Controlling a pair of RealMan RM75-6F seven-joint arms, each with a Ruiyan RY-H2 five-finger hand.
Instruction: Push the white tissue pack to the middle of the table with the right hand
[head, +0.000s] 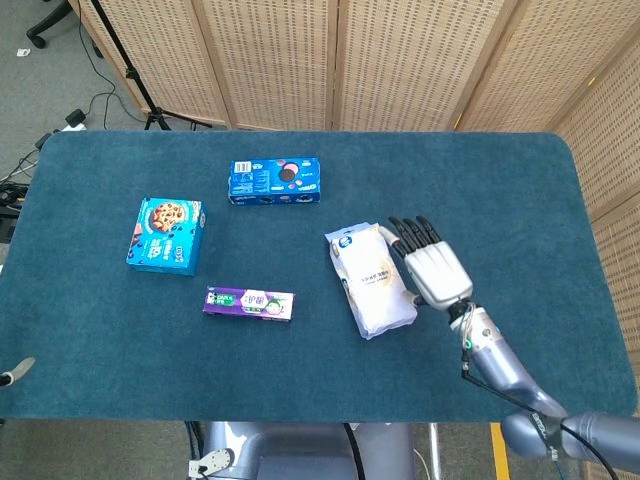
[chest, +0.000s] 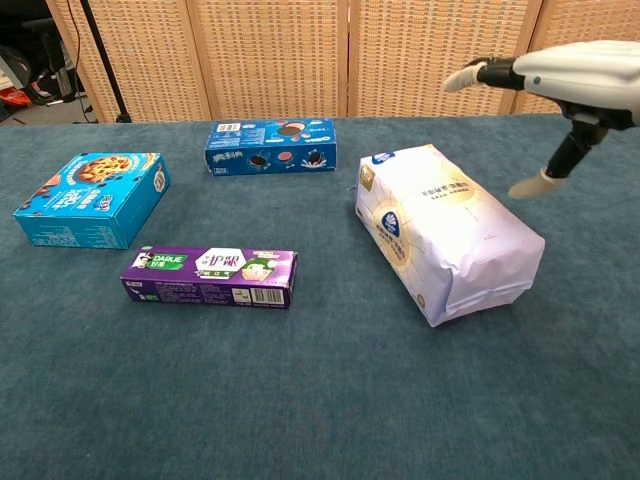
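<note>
The purple carton (chest: 209, 277) lying on the worktop (chest: 300, 400) carries the brand "DARLIE" in a green patch at its left end, with large dark Chinese characters on a white patch beside it that I cannot make out for certain; the white tissue pack (chest: 445, 232) bears a blue round logo and faint lines of print, too small to read; the two blue biscuit boxes (chest: 271, 146) (chest: 92, 198) show lettering too blurred to read.

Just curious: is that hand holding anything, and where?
Nothing. The right hand hangs open above the white tissue pack, fingers spread, not touching it.
</note>
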